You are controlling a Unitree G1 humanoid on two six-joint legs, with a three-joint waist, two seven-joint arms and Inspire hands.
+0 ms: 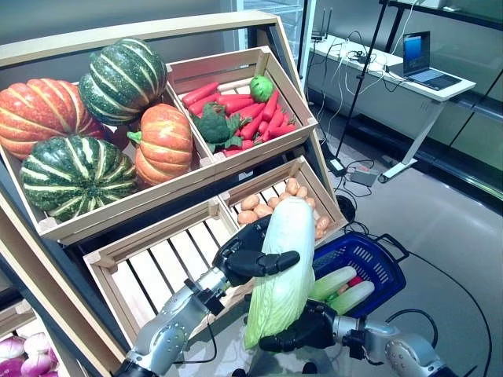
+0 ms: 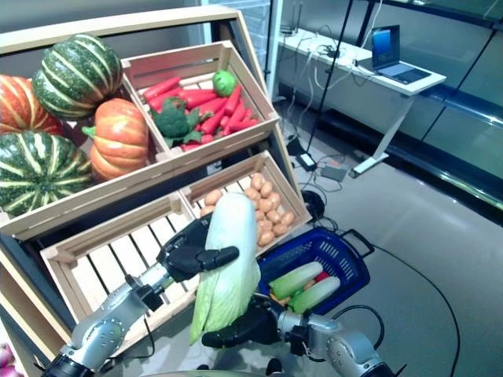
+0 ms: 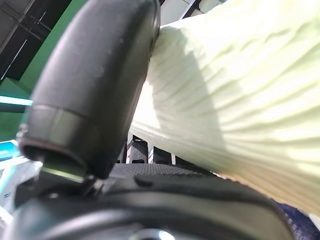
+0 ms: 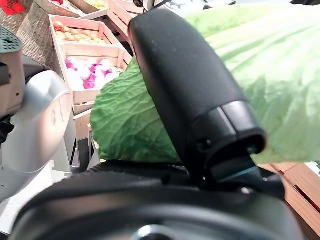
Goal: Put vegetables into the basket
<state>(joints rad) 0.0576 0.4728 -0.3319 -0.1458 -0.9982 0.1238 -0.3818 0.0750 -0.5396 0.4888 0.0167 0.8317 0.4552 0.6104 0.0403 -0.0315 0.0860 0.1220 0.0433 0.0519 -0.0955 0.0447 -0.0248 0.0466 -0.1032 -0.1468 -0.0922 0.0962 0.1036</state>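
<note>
A long pale green napa cabbage point(image 1: 283, 267) hangs upright in front of the wooden stand, just left of the blue basket point(image 1: 385, 243). My left hand point(image 1: 247, 255) is shut on its pale upper half, with the thumb point(image 3: 95, 85) laid across the ribbed leaves point(image 3: 240, 100). My right hand point(image 1: 302, 331) rests open against its dark green leafy lower end, with the thumb point(image 4: 190, 90) pressed on the leaf point(image 4: 280, 75). The basket stands on the floor and holds two long pale green vegetables point(image 1: 334, 281) and a small red one point(image 1: 355, 280).
The slanted wooden stand point(image 1: 157, 200) with its crates rises on the left, and its lower left crate point(image 1: 165, 267) is right behind my left arm. A white desk with a laptop point(image 1: 416, 71) stands at the far right. Cables point(image 1: 357, 169) lie on the grey floor beyond the basket.
</note>
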